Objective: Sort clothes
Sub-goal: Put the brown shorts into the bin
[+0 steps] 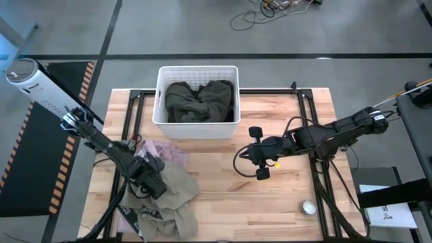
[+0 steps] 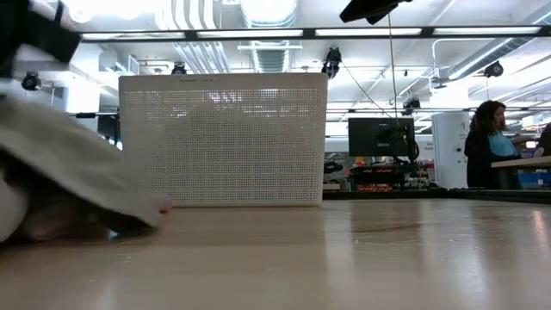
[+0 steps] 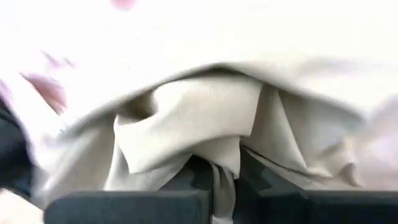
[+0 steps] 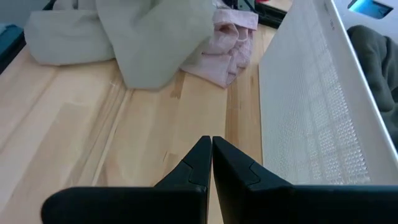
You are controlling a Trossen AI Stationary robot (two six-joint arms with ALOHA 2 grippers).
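A khaki-tan garment (image 1: 174,196) lies bunched at the table's near left, beside a pale pink shirt (image 1: 167,152). It also shows in the low view (image 2: 69,176) and the right wrist view (image 4: 155,43). My left gripper (image 1: 152,181) is down in the garment and shut on its cloth. A dark olive garment (image 1: 200,101) lies inside the white bin (image 1: 162,121) at the far middle. My right gripper (image 4: 210,146) is shut and empty. It hovers over bare table right of centre, pointing toward the clothes pile. My left gripper pinches a fold of the khaki-tan garment (image 3: 225,180) between its two fingers, coming from almost straight above. How many layers, I cannot tell. The cloth drapes away from the fingers in loose folds, and its lower part (image 2: 129,220) rests on the table.
A dark piece with printed labels (image 1: 137,217) pokes out under the pile at the near left edge. A small white round object (image 1: 308,207) sits at the near right. Bare wood lies between the pile and my right gripper. A person (image 2: 489,142) sits in the room beyond.
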